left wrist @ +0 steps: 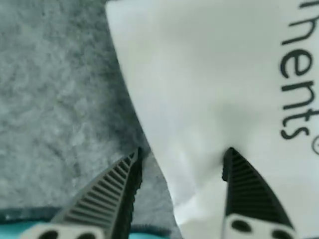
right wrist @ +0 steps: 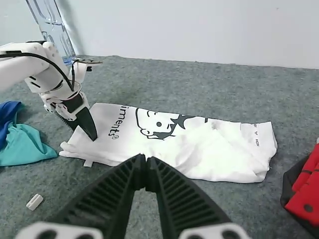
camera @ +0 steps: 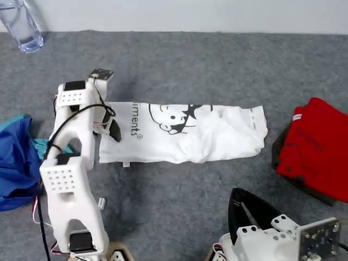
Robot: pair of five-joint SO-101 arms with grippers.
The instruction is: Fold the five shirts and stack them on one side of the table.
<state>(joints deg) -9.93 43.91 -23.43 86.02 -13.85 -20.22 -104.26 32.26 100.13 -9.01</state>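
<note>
We see the white shirt (camera: 185, 136) lying in the middle of the table (camera: 217, 70), folded into a long band that runs left to right, its black print facing up on the left half and its right end rumpled. The left gripper (left wrist: 183, 152) sits at the band's left end with its jaws apart. One finger (left wrist: 249, 194) is over the cloth and the other is over the bare grey surface, so the shirt's edge runs between them. We cannot tell whether the tips press on the cloth. The left arm (camera: 70, 179) rises from the near left of the table and reaches over to that end. The right gripper (right wrist: 145, 158) hangs back by the near edge, well apart from the white shirt, its two fingers closed against each other with nothing between them. On the right side of the table a red shirt (camera: 318, 147) lies on top of a dark shirt (camera: 278, 149), whose edge shows along its left side. On the left side, beside the left arm, a blue shirt (camera: 16, 157) lies bunched with a teal shirt (right wrist: 20, 144) next to it. A small white piece (right wrist: 35, 200) rests on the table near the left arm's base. A clear bottle (camera: 22, 27) stands at the far left corner.
</note>
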